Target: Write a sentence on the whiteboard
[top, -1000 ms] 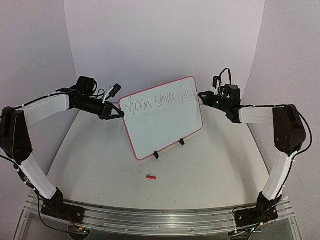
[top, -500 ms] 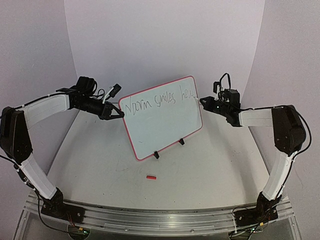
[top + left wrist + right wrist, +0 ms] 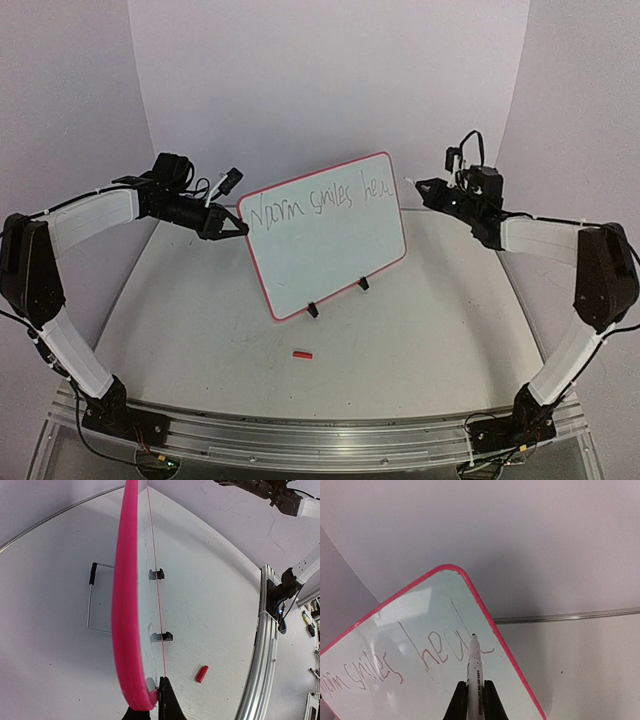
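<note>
The whiteboard [image 3: 335, 250], white with a pink rim, stands tilted on two black clip feet. The sentence [image 3: 320, 198] runs along its top as one line of thin scrawl. My left gripper [image 3: 240, 229] is shut on the board's upper left corner; the left wrist view shows the pink rim [image 3: 122, 605] pinched between the left gripper's [image 3: 152, 706] black tips. My right gripper [image 3: 424, 187] holds a white marker [image 3: 474, 662], and the right gripper [image 3: 475, 692] is shut on its barrel. The marker tip points at the last letters [image 3: 437, 655] near the whiteboard's [image 3: 420, 605] right edge, a little off it.
A small red marker cap [image 3: 303, 354] lies on the table in front of the board, also seen from the left wrist as the cap [image 3: 201, 673]. A wire stand [image 3: 91, 600] sits behind the board. The metal rail [image 3: 320, 432] runs along the near edge.
My right gripper has drawn back to the right and slightly up, taking the marker away from the board's right edge. The left gripper and the board have not moved.
</note>
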Robot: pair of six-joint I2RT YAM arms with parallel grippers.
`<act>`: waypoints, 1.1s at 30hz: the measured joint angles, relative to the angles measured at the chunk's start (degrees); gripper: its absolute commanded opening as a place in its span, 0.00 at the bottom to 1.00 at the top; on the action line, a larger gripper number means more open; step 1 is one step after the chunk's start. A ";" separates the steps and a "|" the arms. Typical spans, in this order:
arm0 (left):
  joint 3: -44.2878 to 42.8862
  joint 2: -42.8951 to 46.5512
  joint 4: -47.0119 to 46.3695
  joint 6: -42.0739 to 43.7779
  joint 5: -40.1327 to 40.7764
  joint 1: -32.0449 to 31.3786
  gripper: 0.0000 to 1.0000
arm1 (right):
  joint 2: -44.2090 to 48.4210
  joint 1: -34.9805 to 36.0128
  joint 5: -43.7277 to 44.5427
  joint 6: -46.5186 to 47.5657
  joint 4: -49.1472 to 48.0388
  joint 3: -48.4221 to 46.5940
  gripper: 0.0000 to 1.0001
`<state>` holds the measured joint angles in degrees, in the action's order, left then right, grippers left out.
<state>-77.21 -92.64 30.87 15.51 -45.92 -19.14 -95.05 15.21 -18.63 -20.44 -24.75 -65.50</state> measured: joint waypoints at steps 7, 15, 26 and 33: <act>0.00 0.00 0.00 0.00 -0.01 0.00 0.00 | 9.15 -0.03 -5.49 1.99 4.60 1.01 0.00; 0.00 0.02 -0.27 0.00 -0.01 -0.28 0.00 | 12.31 4.29 -11.55 3.05 11.40 3.24 0.00; 0.00 0.02 -0.97 0.14 0.15 -0.98 0.00 | 10.89 20.43 -16.53 3.93 13.63 4.13 0.00; 0.00 0.13 -1.15 0.62 0.25 -1.32 0.00 | 1.19 26.76 -19.33 3.95 11.88 1.63 0.00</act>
<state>-77.21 -92.51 29.73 16.13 -45.67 -20.46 -93.86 41.97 -37.96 -16.49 -12.87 -63.87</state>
